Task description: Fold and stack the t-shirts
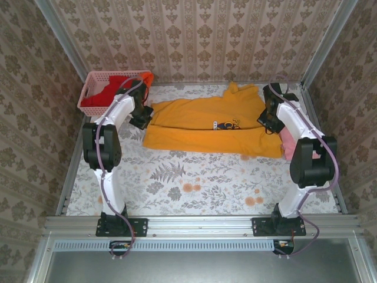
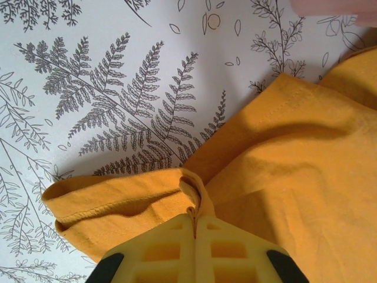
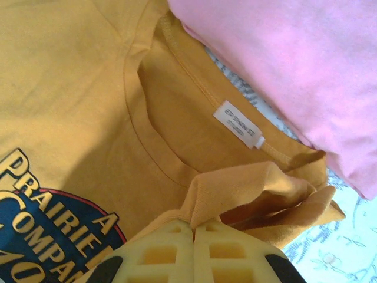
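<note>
Yellow t-shirt (image 1: 200,121) lies spread sideways on the worktop (image 1: 177,188), its near long side already folded over. The left end effector (image 2: 194,221) is clenched on a hem corner, the right end effector (image 3: 193,227) on cloth by the collar. A pink t-shirt (image 3: 283,59) lies just beside it, seemingly folded. A red t-shirt (image 1: 107,96) and an orange t-shirt (image 1: 148,76) sit in the basket (image 1: 88,88), so most work remains.

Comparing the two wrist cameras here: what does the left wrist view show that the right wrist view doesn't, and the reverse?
Left wrist: the left gripper shut on a stitched hem, large fern prints beyond. Right wrist: the right gripper shut on a fold by the neckline, its white label, the dark logo, a pale pink t-shirt. Both: the golden-yellow t-shirt and patterned table cover.
</note>
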{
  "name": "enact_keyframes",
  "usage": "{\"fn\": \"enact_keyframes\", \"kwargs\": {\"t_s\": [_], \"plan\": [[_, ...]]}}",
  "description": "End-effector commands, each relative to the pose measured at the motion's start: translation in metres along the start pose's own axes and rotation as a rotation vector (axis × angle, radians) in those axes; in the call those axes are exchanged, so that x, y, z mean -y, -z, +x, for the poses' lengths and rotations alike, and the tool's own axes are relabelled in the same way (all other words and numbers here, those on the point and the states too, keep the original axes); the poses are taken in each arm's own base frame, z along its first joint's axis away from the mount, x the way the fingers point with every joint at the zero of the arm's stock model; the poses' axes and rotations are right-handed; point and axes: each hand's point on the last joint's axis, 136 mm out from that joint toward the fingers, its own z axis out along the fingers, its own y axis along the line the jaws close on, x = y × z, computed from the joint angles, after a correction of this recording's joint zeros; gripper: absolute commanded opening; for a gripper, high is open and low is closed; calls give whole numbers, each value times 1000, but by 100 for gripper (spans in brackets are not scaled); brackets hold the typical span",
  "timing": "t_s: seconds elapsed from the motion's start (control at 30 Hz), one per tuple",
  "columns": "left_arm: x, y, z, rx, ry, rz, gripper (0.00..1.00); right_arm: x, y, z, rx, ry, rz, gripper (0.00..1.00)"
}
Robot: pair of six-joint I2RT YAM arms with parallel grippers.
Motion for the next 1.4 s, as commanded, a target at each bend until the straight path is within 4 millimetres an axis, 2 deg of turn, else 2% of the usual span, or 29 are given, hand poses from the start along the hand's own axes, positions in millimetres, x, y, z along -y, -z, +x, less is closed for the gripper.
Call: {"fn": "enact_keyframes", "kwargs": {"t_s": [0.0, 0.47, 0.63, 0.7, 0.77, 0.8, 0.87, 0.93, 1.07, 1.13, 1.27, 1.37], "plan": [[-6, -2, -5, -13, -2, -32, 0, -7, -1, -13, 21, 26, 5, 0], [-4, -15, -5, -35, 10, -40, 0, -25, -30, -21, -9, 104, 18, 0], [-3, -16, -4, -34, 10, -38, 0, -45, -35, -25, -13, 142, -81, 6], [-3, -16, -4, -35, 11, -39, 0, -49, -36, -26, -5, 154, -95, 14], [-2, -15, -4, -37, 11, -36, 8, -50, -33, -30, 7, 161, -100, 34], [-1, -14, -3, -38, 10, -31, 16, -49, -30, -31, 17, 167, -100, 45], [0, -7, -4, -24, 2, -19, 34, -47, -22, -34, 39, 169, -105, 57], [2, 5, -7, 6, -20, 0, 51, -46, -12, -33, 64, 167, -129, 64], [5, 27, -5, 60, -79, 39, 75, -50, -9, -11, 54, 176, -202, 68], [11, 30, 4, 69, -133, 62, 85, -53, -17, 8, 17, 194, -226, 70], [28, 24, 26, 50, -200, 93, 95, -60, -32, 33, -57, 202, -244, 70], [42, 8, 43, 4, -223, 143, 97, -64, -46, 45, -94, 198, -240, 69]]}}
